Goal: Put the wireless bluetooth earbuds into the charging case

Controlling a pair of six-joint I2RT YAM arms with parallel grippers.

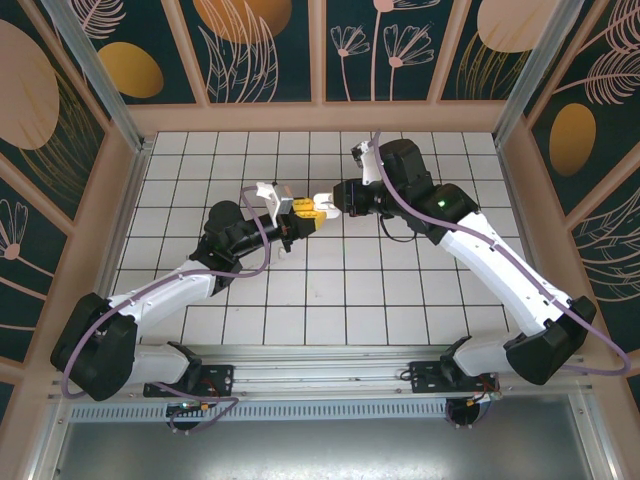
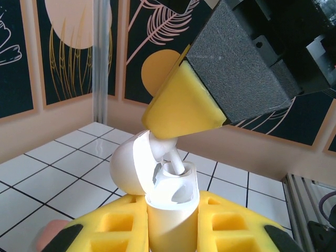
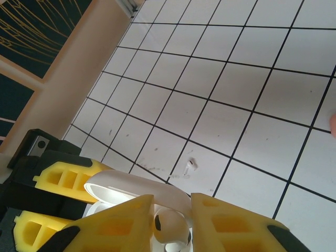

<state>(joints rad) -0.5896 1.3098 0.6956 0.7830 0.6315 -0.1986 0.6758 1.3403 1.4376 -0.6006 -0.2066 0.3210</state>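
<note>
My left gripper (image 2: pixel 170 233) is shut on the white charging case (image 2: pixel 168 191), which stands upright between its yellow foam pads with the lid (image 2: pixel 126 168) swung open to the left. My right gripper (image 3: pixel 170 223) is shut on a white earbud (image 3: pixel 173 231). In the left wrist view that earbud (image 2: pixel 168 149) hangs under a right yellow finger (image 2: pixel 181 100), its stem reaching into a socket of the case. Both grippers meet above the middle of the tiled floor, left gripper (image 1: pixel 296 212) facing right gripper (image 1: pixel 323 206). Another white earbud (image 3: pixel 190 165) lies on a tile below.
A blurred salmon-pink piece (image 2: pixel 50 233) lies on the tiles at the lower left of the left wrist view, and a pink sliver (image 3: pixel 333 123) shows at the right wrist view's right edge. Peach walls (image 1: pixel 320 118) ring the white tiled floor (image 1: pixel 330 290).
</note>
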